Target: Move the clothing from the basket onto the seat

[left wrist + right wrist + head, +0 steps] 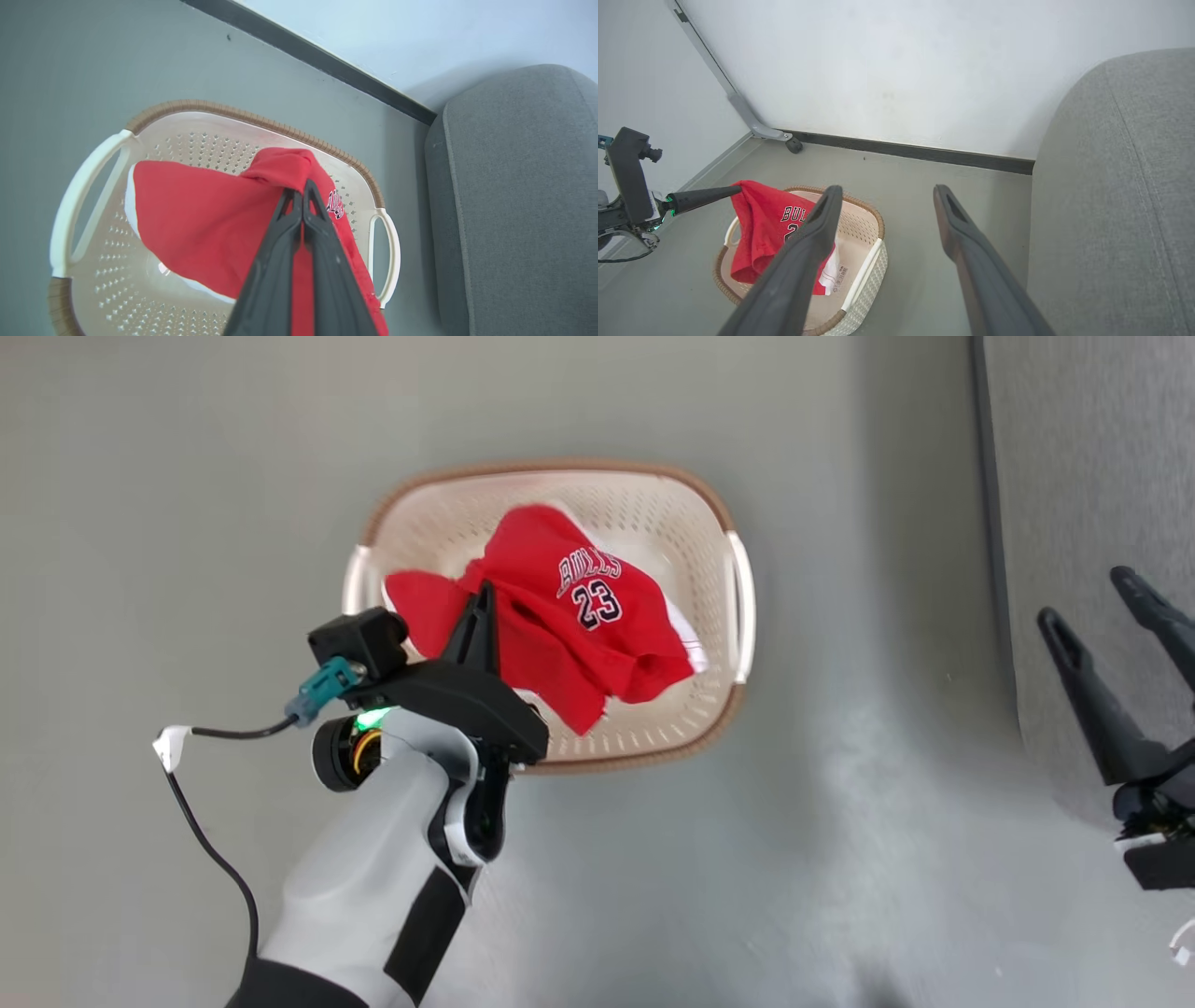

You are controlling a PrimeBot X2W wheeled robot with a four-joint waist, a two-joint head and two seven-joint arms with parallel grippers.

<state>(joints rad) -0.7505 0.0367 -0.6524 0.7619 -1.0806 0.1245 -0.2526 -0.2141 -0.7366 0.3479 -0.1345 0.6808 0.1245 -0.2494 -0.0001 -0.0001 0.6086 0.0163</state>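
The clothing (569,616), a red jersey with "BULLS" lettering and the number 23, hangs lifted above the cream basket (653,513) on the floor. My left gripper (484,593) is shut on a bunched fold of the clothing (201,219), its fingers pinched together in the left wrist view (301,189). The right wrist view shows the clothing (761,224) dangling from the left gripper (735,189) over the basket (868,261). My right gripper (1088,597) stands open with nothing between its fingers, in front of the grey seat (1083,476). The seat (1120,186) lies right of the basket.
A white wall with a dark skirting board (924,151) runs behind the basket. A grey metal leg on a caster (794,145) stands in the far corner. Grey floor (187,476) surrounds the basket. A black cable (210,845) trails from my left wrist.
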